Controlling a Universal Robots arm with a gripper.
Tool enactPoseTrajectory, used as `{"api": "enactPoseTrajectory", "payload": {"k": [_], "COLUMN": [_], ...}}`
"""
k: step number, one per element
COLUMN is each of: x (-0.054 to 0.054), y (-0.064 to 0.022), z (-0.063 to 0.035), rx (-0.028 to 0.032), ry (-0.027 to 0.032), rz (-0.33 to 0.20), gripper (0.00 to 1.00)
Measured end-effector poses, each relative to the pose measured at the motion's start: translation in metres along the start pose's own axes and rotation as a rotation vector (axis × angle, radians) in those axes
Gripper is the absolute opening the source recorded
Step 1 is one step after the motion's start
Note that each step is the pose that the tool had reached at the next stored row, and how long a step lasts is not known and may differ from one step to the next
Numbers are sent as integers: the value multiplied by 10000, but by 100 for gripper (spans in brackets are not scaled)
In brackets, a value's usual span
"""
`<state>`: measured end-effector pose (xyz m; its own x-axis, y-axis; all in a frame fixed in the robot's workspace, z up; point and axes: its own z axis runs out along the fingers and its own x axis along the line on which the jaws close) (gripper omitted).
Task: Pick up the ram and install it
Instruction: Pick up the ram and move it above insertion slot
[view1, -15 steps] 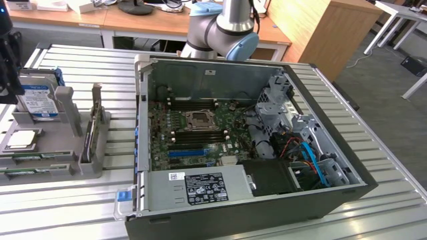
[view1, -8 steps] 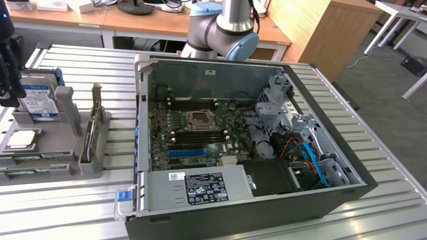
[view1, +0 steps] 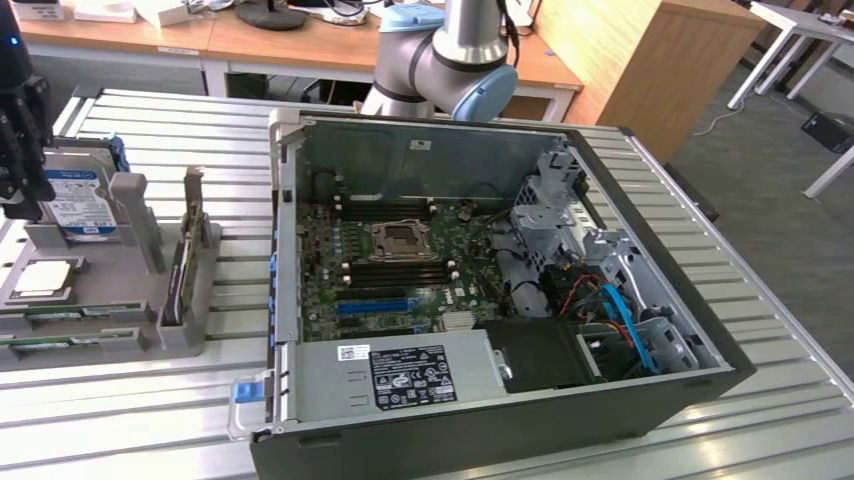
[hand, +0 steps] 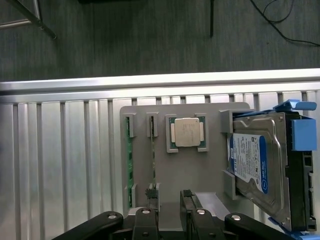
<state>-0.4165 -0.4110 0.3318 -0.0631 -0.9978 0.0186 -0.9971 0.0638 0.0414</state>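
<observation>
You're looking at the gripper (hand: 168, 200) hovering over the grey fixture tray (hand: 192, 170), jaws standing partly open and gripping nothing. The tray is sitting on the slatted aluminium table (hand: 60, 165), to the exterior view's left of the open PC case (view1: 534, 440).

Sharing the tray are a processor chip (hand: 186, 132) lying flat in its pocket and a hard drive (hand: 252, 165) propped in a blue caddy (hand: 302, 135) beside it.

The ram (hand: 152, 160) is sitting on edge in a tray slot, between the processor and a second ram stick (hand: 129, 160) in the parallel slot. It's showing as a thin green strip, and I can't make out chips or a label. One fingertip (hand: 149, 192) is lining up over its end; I can't tell if they're touching.

In the case, the motherboard (view1: 400, 270) is lying exposed, and the arm (view1: 454, 60) is rising behind it.
</observation>
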Motion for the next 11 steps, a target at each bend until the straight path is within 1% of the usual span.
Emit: {"api": "enactPoseTrajectory", "payload": {"k": [11], "x": [-2], "y": [-4], "z": [92], "rx": [0], "ry": [1], "rz": [0], "gripper": [31]}}
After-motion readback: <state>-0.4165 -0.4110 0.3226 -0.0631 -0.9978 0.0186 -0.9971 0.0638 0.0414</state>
